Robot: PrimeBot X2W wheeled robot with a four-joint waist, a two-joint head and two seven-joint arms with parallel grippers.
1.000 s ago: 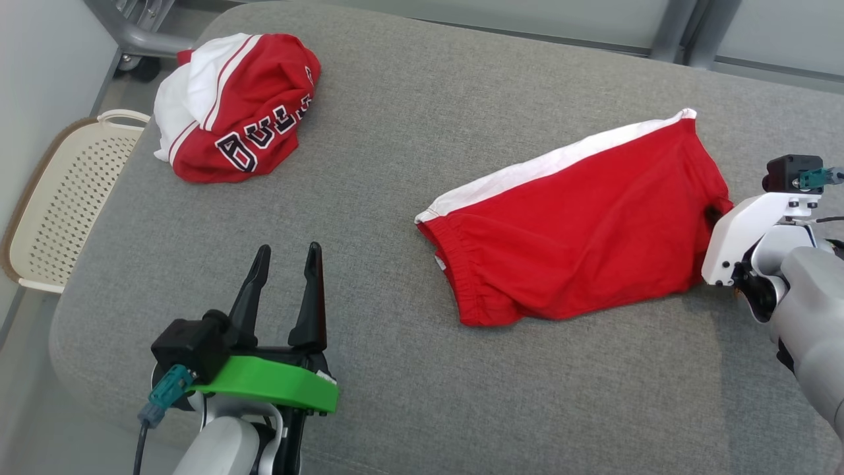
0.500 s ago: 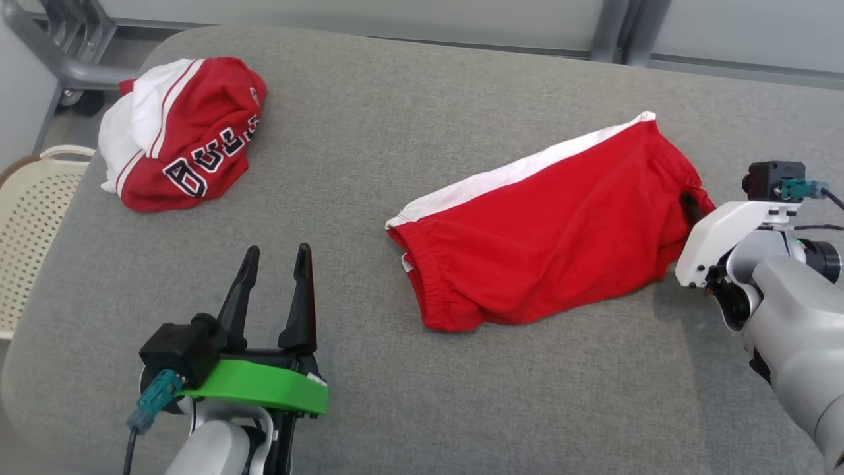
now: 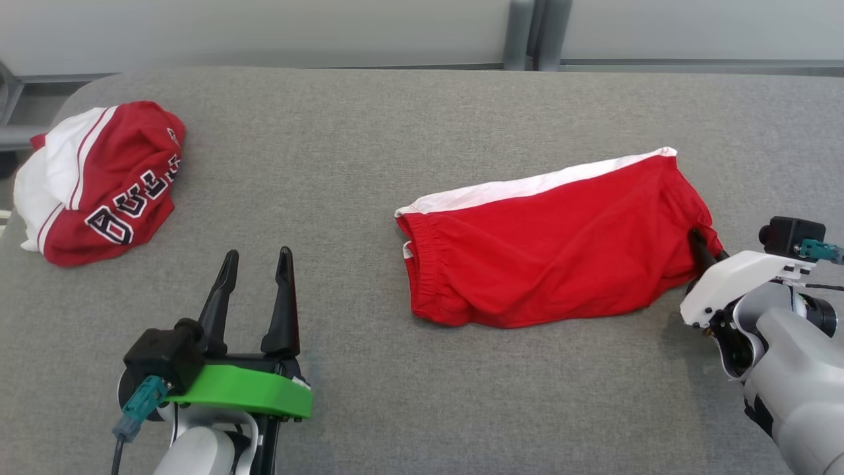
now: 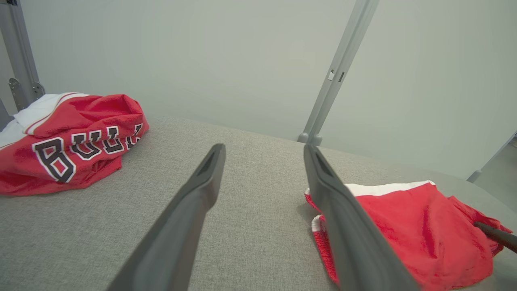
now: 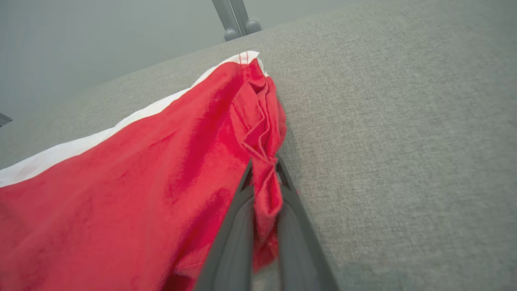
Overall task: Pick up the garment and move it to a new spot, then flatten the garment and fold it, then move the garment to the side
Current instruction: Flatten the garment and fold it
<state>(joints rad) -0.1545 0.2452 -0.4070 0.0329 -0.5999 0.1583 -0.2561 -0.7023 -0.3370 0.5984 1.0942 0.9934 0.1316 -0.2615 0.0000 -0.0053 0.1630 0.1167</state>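
The grey padded surface [image 3: 369, 132] runs wide from side to side, its far edge lying along a pale wall with a grey post [image 3: 524, 33] and its far left corner rounded. A crumpled red and white jersey [image 3: 99, 178] with dark lettering sits near that left edge. The red shorts [image 3: 547, 257] lie mostly flat on the right half, well apart from the jersey, with the waistband facing the middle and a white stripe along the far side. Bare grey cloth stretches between the two garments, behind the shorts up to the far edge, and in front of them towards the robot. The right gripper [image 3: 700, 243] comes in low from the right end of the shorts. In the right wrist view its two dark fingers are pressed together on a bunched fold of the red hem [image 5: 264, 165], which rises in wrinkles just above the pinch. The left gripper [image 3: 258, 253] hangs over the bare surface in front of the gap between the garments, its fingers spread wide, holding and touching nothing.
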